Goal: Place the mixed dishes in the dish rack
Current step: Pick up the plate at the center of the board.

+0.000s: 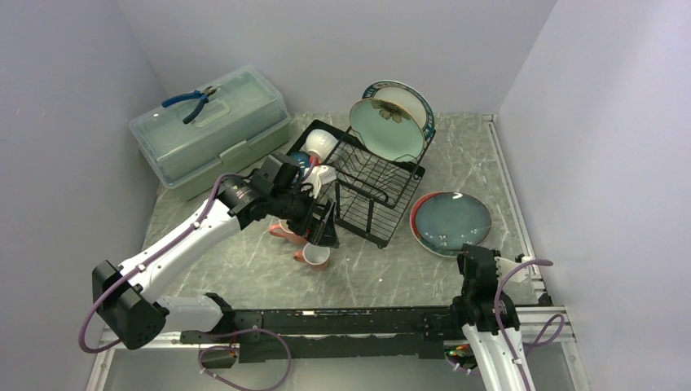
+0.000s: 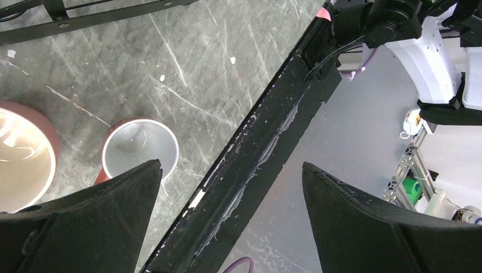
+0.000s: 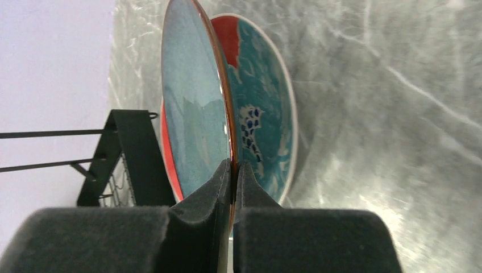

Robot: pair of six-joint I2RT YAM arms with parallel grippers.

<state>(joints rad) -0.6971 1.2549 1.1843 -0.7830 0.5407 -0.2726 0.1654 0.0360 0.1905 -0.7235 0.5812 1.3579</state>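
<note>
Grey marbled table point(image 1: 244, 269) between pale lavender walls carries the dish rack point(image 1: 371, 191), the reference for all positions below. Plates, count four: the pale green floral plate point(image 1: 385, 130) and the white plate with teal lettered rim point(image 1: 411, 98) stand on edge at the far end of the rack, held upright by its dividers. The glossy teal plate point(image 3: 190, 114) and the red floral plate point(image 3: 264, 119) are stacked on the table just right of the rack, not yet loaded. The right gripper point(image 3: 233, 187) is fully closed on the near rim of the glossy teal plate. A rim pinch is the likely choice because a flat plate offers no other hold, and the wrist view shows that rim tipped up off the plate beneath. Pink mugs, count two: one point(image 1: 314, 256) and the other point(image 1: 285, 232) sit on the table just left of the rack's near corner. The left gripper point(image 2: 230, 166) hangs above them with its jaws spread wide and nothing held, presumably lining up on a mug. Small bowls point(image 1: 314, 147) cluster at the rack's far left corner; at least two show, the arm hiding the rest.
</note>
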